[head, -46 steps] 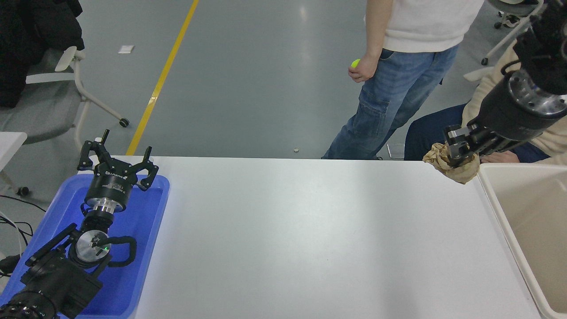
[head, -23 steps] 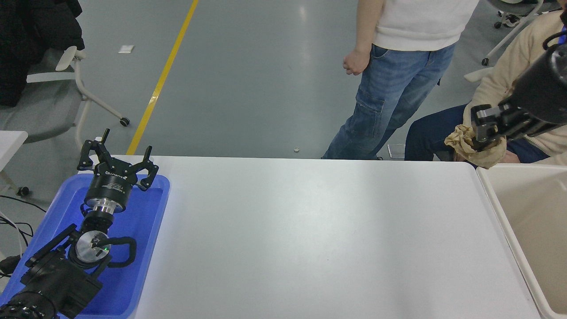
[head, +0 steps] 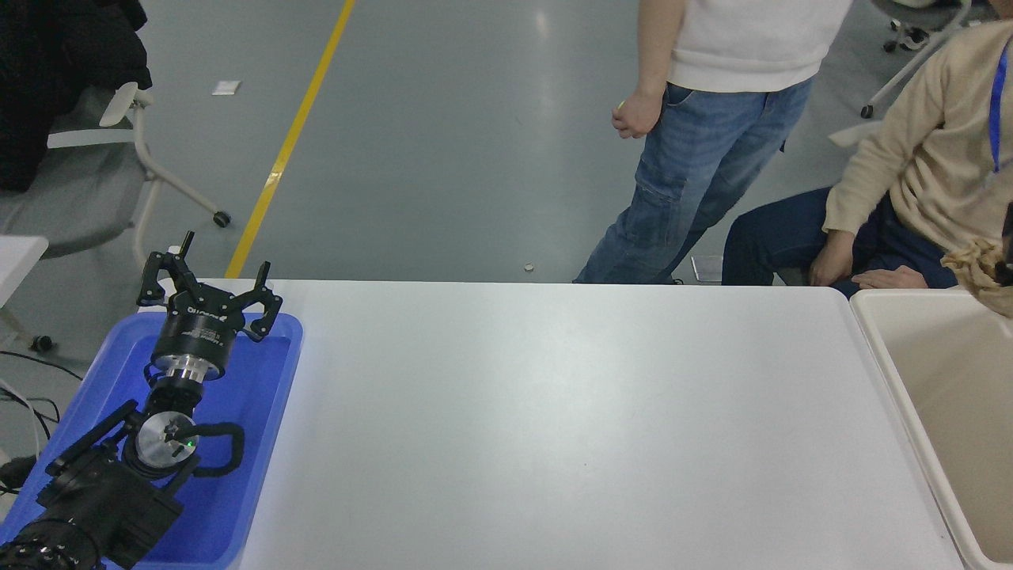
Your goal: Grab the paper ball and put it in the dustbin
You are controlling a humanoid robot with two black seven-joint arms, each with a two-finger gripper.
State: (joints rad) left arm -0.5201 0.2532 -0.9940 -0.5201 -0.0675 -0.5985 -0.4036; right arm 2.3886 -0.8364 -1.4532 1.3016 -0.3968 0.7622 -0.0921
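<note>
Bright, even overhead light gives a soft sheen on the white bench (head: 554,412) and pale glare streaks on the grey floor (head: 475,142). Shadows are faint (focus crisp throughout).

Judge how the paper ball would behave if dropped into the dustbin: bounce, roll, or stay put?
The paper ball, at the frame's right edge above the dustbin, looks creased and irregular, so it would probably land softly and barely roll. Crumpled paper is likely light, and its loose folds may spring open slightly.
</note>
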